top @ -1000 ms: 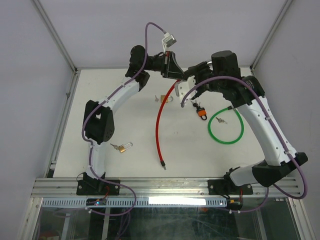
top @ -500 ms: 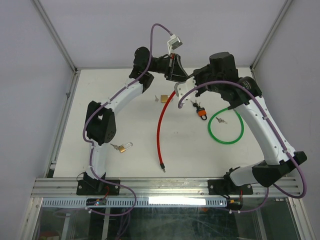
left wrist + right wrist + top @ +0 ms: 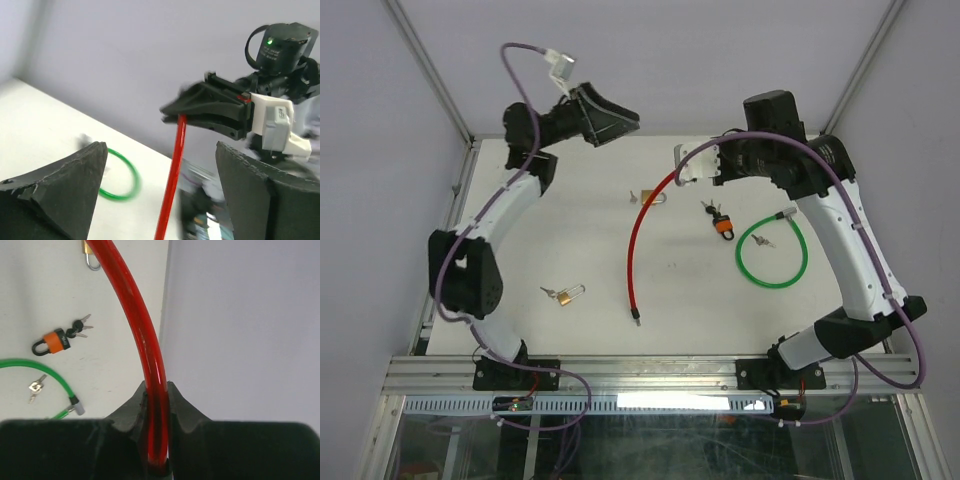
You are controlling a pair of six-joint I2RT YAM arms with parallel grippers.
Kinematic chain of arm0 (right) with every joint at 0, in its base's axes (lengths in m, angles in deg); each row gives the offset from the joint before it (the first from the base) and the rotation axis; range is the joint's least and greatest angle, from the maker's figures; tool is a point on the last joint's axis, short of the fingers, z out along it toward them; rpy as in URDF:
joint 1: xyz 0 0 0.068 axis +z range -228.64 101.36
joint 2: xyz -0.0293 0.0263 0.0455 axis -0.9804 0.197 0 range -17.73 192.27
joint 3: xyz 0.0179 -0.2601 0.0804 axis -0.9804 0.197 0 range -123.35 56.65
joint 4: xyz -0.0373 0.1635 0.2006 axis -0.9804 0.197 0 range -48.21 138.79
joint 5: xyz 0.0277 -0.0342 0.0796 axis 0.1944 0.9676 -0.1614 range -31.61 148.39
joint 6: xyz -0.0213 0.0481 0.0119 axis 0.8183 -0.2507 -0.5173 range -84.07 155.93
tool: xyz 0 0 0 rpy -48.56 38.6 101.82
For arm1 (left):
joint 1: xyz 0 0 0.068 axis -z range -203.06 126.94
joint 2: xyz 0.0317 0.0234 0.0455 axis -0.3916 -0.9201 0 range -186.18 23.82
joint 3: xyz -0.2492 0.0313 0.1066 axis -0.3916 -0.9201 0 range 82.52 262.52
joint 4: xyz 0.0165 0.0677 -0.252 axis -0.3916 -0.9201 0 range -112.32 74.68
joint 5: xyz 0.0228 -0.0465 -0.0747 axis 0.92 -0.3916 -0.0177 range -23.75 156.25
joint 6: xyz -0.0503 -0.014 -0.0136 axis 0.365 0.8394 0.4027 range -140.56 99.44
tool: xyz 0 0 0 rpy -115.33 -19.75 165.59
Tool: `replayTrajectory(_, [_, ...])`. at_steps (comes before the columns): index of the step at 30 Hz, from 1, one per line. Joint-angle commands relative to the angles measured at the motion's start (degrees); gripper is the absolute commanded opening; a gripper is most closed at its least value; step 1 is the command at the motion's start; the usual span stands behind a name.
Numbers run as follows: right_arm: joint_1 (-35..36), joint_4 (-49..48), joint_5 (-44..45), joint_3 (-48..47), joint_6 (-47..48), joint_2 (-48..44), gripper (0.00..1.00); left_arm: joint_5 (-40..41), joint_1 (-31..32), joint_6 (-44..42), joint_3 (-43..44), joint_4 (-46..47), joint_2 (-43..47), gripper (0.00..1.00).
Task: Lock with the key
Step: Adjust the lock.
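My right gripper (image 3: 690,165) (image 3: 157,390) is shut on the upper end of a red cable lock (image 3: 632,255) (image 3: 145,335). It holds that end above the table, and the far end trails toward the front. A small brass padlock (image 3: 653,197) (image 3: 90,250) lies just beside the cable. My left gripper (image 3: 620,122) (image 3: 161,150) is open and empty, high at the back left, apart from the red cable (image 3: 172,180). An orange padlock (image 3: 723,227) (image 3: 52,342) with black-headed keys (image 3: 712,209) (image 3: 80,329) lies right of the cable.
A green cable loop (image 3: 772,251) (image 3: 50,375) with a loose key (image 3: 760,240) inside it lies at the right. Another brass padlock with a key (image 3: 565,294) rests at the front left. The white back wall stands close behind both grippers.
The left gripper opened, let go of the red cable's upper end and swung up and to the left. The right gripper closed on that end and holds it alone.
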Motion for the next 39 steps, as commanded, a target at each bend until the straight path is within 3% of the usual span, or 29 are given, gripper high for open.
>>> replayTrajectory(1, [-1.06,9.08,-1.02,-9.28,-14.05,3.90,0.00,15.63,-1.69,-33.76,-9.53,-5.75,21.88,0.95])
replayTrajectory(4, [-3.34,16.38,-4.64,-20.62,-21.82,10.37,0.00,17.50,-1.72,-45.12,-15.70,-6.52,29.06,0.96])
replayTrajectory(7, [-7.57,20.70,-12.63,-31.69,-28.74,15.51,0.00,17.53,-1.73,-49.29,-18.89,-7.79,32.42,0.95])
replayTrajectory(9, [-11.12,19.93,-19.80,-33.48,-33.41,15.98,0.00,16.93,-1.68,-50.35,-21.32,-7.04,34.10,0.93])
replayTrajectory(13, [-16.84,13.22,-33.82,-26.95,-40.24,12.05,0.00,14.94,-1.66,-51.24,-24.07,-5.22,37.01,0.90])
replayTrajectory(17, [-18.06,7.10,-39.10,-22.33,-44.94,8.29,0.00,13.58,-1.09,-53.43,-24.40,-6.86,38.43,0.89])
replayTrajectory(19, [-18.05,6.77,-39.80,-21.95,-45.57,8.04,0.00,14.03,0.55,-58.35,-23.83,-11.25,39.04,0.89])
replayTrajectory(24, [-17.99,7.23,-41.72,-17.41,-44.39,7.06,0.00,19.15,8.64,-81.16,-20.33,-26.59,38.64,0.90])
replayTrajectory(32, [-17.13,8.17,-48.62,-11.48,-46.22,6.26,0.00,24.34,14.90,-99.12,-19.07,-36.56,36.87,0.86])
replayTrajectory(39, [-16.99,9.59,-54.79,-4.53,-49.34,9.33,0.00,32.31,23.47,-113.35,-11.29,-51.25,29.60,0.80])
